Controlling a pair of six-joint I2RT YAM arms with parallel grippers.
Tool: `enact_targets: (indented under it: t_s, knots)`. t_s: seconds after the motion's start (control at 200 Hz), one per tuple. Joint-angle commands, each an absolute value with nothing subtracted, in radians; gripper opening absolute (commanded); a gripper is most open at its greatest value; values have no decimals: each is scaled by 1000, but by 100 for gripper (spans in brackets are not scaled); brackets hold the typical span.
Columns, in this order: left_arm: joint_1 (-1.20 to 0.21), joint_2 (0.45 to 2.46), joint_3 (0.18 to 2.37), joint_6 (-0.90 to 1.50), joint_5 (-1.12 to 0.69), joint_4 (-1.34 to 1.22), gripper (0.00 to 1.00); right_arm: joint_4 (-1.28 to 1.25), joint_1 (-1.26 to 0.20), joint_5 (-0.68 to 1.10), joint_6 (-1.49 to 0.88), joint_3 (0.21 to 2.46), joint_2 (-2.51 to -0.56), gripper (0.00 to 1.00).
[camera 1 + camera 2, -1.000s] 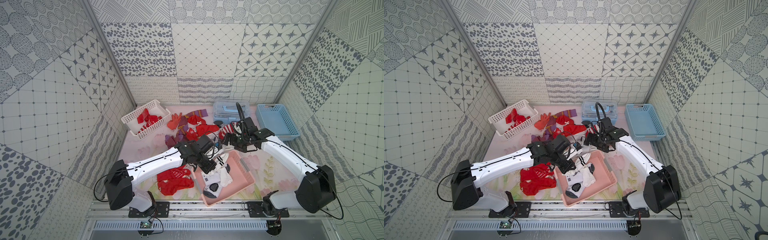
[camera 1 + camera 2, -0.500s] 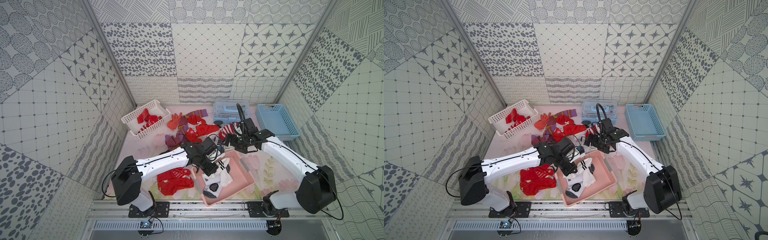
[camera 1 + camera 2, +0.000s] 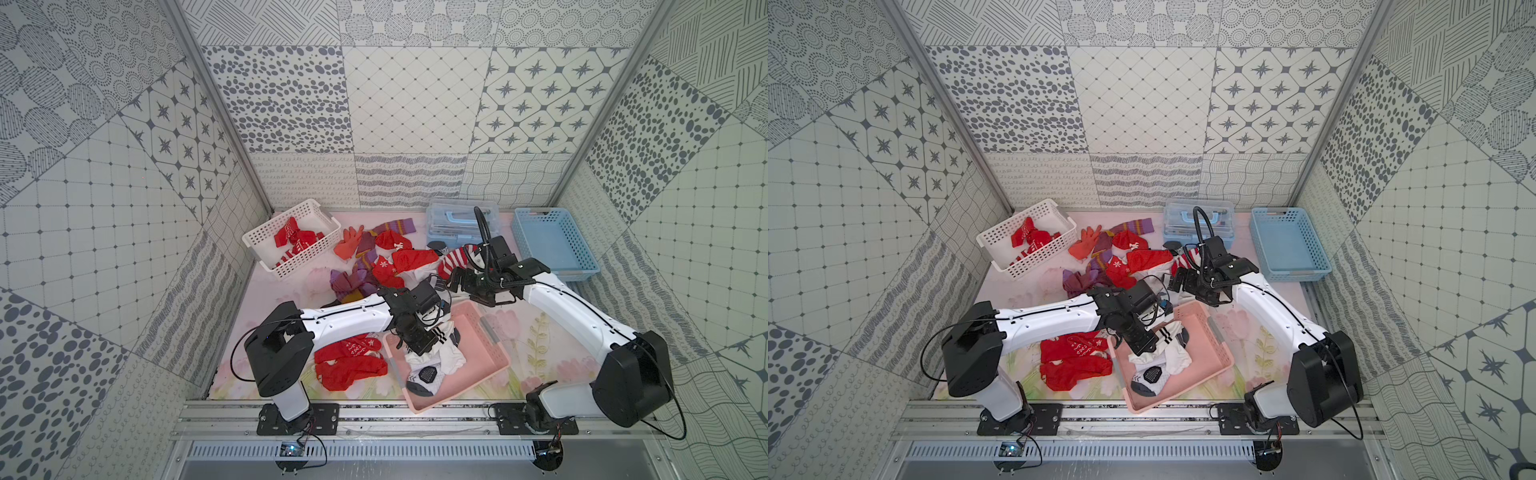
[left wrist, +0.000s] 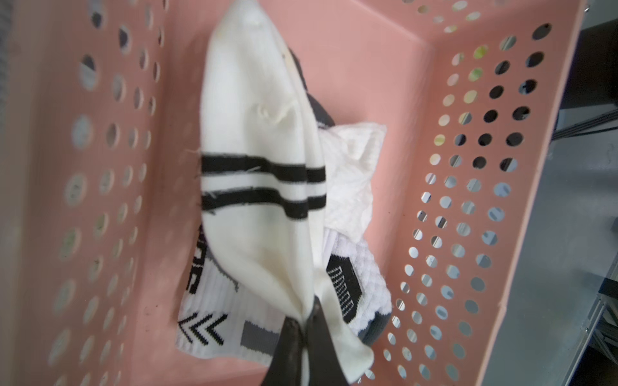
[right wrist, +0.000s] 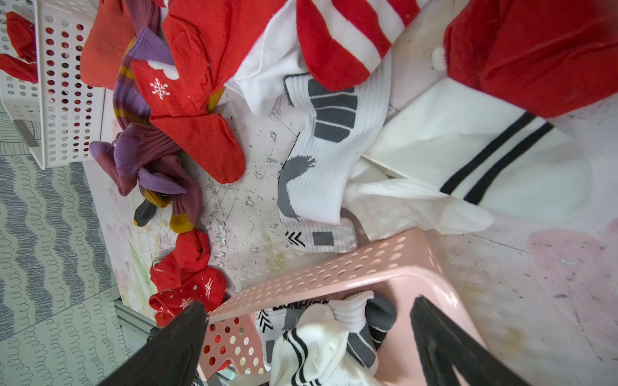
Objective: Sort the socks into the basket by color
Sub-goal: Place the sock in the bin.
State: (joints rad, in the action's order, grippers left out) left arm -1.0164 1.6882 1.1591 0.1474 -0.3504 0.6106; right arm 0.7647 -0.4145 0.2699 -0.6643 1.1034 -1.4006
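Left tool (image 4: 302,337) pinches striped white sock (image 4: 261,187), wrist view only.

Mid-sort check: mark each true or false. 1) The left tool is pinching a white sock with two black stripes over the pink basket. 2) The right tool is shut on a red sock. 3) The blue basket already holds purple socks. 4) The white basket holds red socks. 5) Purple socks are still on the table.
1) True. The left tool is shut on the white sock with two black stripes, hanging inside the pink basket.
2) False. The right tool is open and holds nothing.
3) False. The blue basket shows no socks.
4) True. The white basket holds red socks.
5) True. Purple socks lie in the pile on the table.
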Motion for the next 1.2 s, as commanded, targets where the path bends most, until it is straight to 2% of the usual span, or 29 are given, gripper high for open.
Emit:
enact_targets:
  t_s: [0.0,0.395,0.56,0.725,0.8,0.885,1.055,1.115,1.196]
  knots:
    - [-1019,1721,1139,140,-341,566,6,737,-407,277,-648,1120,-1416,98]
    - [-1019,1732,1121,147,-331,548,26,742,-400,283,-633,1157,-1447,98]
    - [-1019,1671,1131,150,-286,568,49,754,-400,275,-618,1193,-1468,98]
    - [-1017,1575,1158,153,-223,621,63,751,-401,264,-603,1246,-1521,98]
    - [-1011,1532,1172,166,-189,644,66,740,-400,258,-597,1272,-1552,93]
    - [-996,1487,1184,197,-155,665,67,712,-403,254,-594,1303,-1592,81]
    - [-916,1393,1201,311,-98,694,67,703,-432,244,-560,1414,-1722,50]
    - [-885,1358,1203,352,-84,698,68,700,-444,238,-546,1456,-1770,45]
    - [-840,1327,1208,418,-81,715,68,707,-454,235,-530,1509,-1838,44]
